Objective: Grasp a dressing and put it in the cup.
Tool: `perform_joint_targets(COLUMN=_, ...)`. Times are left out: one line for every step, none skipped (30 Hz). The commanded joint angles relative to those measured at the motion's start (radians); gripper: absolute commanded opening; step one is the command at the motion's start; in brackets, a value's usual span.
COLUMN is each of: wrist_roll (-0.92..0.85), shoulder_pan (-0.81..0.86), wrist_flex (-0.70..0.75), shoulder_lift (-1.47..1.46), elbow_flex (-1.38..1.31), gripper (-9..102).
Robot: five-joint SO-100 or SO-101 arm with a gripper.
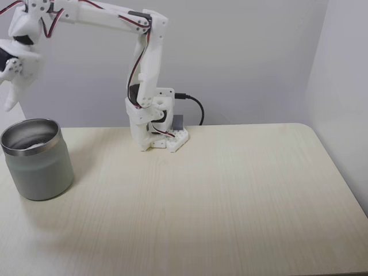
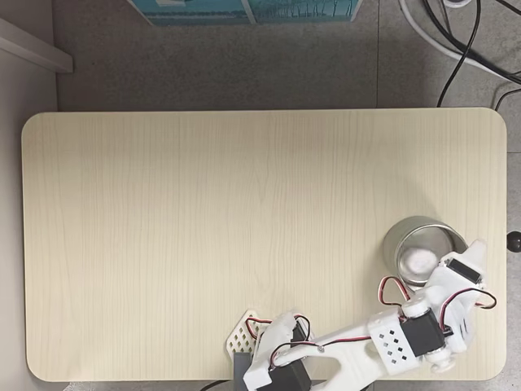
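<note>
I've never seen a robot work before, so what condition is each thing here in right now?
Dressing: lying inside the cup, out of the pincer.
Cup: upright near the table edge, dressing inside.
Pincer: raised above the cup, holding nothing; how far its fingers are apart is unclear.
Table: bare wood surface.

Table (image 1: 230, 190): pale wood-grain laminate, smooth, matt. Cup (image 1: 40, 172): metal, matt grey outside, shiny steel rim and inside. Arm (image 1: 146, 75): white plastic, slightly glossy. Dressing (image 2: 420, 260) looked soft, white, cloth-like.

bright even light, soft shadows (faint), both views sharp
</note>
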Motion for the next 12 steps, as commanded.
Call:
perform_joint_targets(wrist_roll=0.021, shoulder_pan=-0.018, wrist_flex=-0.025, shoulder_lift=-0.032, elbow_flex=0.003, gripper=22)
perform_joint_targets(wrist_roll=0.023, shoulder_pan=-0.021, wrist_flex=-0.032, shoulder_lift=-0.023, elbow_flex=0.003, gripper=22)
perform_joint_targets(wrist_roll=0.026, shoulder_pan=-0.023, wrist_flex=-0.043, shoulder_lift=-0.012, elbow_flex=0.003, gripper=22)
perform_joint_targets(wrist_roll=0.029, shoulder_pan=-0.023, wrist_flex=-0.054, shoulder_lift=0.0, elbow_flex=0.003, gripper=22)
perform_joint_targets(wrist_roll=0.029, shoulder_pan=-0.025, wrist_flex=-0.066, shoulder_lift=0.012, elbow_flex=0.003, gripper=22)
perform_joint_targets(wrist_roll=0.029, shoulder_pan=-0.025, wrist_flex=-0.075, shoulder_lift=0.026, elbow_flex=0.003, gripper=22)
perform_joint_targets(wrist_roll=0.028, shoulder_pan=-0.025, wrist_flex=-0.084, shoulder_lift=0.04, elbow_flex=0.003, gripper=22)
perform_joint_targets(wrist_roll=0.028, shoulder_pan=-0.025, wrist_flex=-0.091, shoulder_lift=0.049, elbow_flex=0.003, gripper=22)
perform_joint_targets(wrist_roll=0.028, shoulder_pan=-0.025, wrist_flex=-0.095, shoulder_lift=0.057, elbow_flex=0.003, gripper=22)
perform_joint_targets(wrist_roll=0.028, shoulder_pan=-0.025, wrist_flex=-0.1, shoulder_lift=0.061, elbow_flex=0.003, gripper=22)
perform_joint_targets(wrist_roll=0.026, shoulder_pan=-0.025, wrist_flex=-0.101, shoulder_lift=0.064, elbow_flex=0.003, gripper=22)
perform_joint_targets(wrist_roll=0.025, shoulder_pan=-0.025, wrist_flex=-0.103, shoulder_lift=0.064, elbow_flex=0.003, gripper=22)
